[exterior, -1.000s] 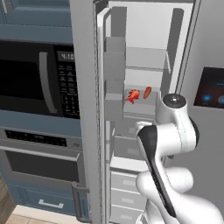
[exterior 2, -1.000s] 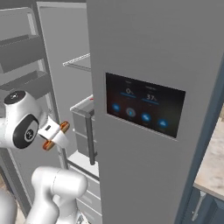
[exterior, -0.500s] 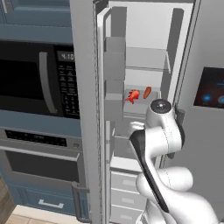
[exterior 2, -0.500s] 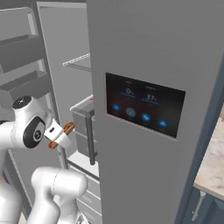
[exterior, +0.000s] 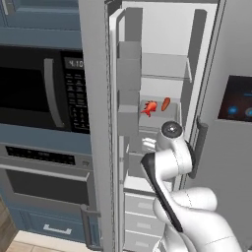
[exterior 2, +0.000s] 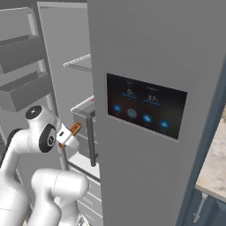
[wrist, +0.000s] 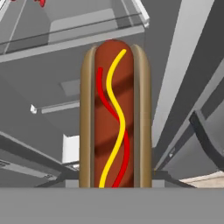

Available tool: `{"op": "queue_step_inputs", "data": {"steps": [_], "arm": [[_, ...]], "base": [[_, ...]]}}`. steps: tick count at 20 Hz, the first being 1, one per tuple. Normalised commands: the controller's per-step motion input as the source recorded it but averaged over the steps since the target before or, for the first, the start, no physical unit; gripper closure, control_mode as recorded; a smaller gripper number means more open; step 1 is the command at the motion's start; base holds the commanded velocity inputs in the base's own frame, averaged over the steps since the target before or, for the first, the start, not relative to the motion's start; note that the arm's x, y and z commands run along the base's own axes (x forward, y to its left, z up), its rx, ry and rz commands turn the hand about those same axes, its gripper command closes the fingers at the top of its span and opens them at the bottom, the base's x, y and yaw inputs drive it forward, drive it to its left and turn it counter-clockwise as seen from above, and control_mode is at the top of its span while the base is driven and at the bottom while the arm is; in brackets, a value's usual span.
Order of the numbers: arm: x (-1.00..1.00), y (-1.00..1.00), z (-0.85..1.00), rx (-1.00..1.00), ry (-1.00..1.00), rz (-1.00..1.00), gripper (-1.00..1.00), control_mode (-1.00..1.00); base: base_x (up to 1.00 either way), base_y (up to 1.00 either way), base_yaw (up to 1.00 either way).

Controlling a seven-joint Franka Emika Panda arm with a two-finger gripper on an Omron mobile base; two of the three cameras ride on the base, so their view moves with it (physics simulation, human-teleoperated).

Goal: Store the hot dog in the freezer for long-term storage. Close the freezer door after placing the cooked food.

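The gripper (exterior 2: 70, 134) pinches the hot dog (wrist: 115, 116). It sits at the mouth of the open freezer (exterior: 162, 74), below the freezer's shelf with the red lobster (exterior: 149, 107).

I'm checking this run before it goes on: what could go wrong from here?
The pincer is shut on the hot dog around its middle, so both ends stick out and it might slip or tilt. It could also knock a clear shelf edge going into the freezer.
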Motion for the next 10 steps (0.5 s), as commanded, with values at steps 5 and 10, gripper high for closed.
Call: {"op": "queue_step_inputs", "data": {"steps": [5,10], "arm": [[0.55,0.00,0.00,0.00,0.00,0.00,1.00,-1.00],[0.55,0.00,0.02,0.00,-0.08,0.00,1.00,-1.00]], "base": [[0.00,0.00,0.00],[0.00,0.00,0.00]]}}
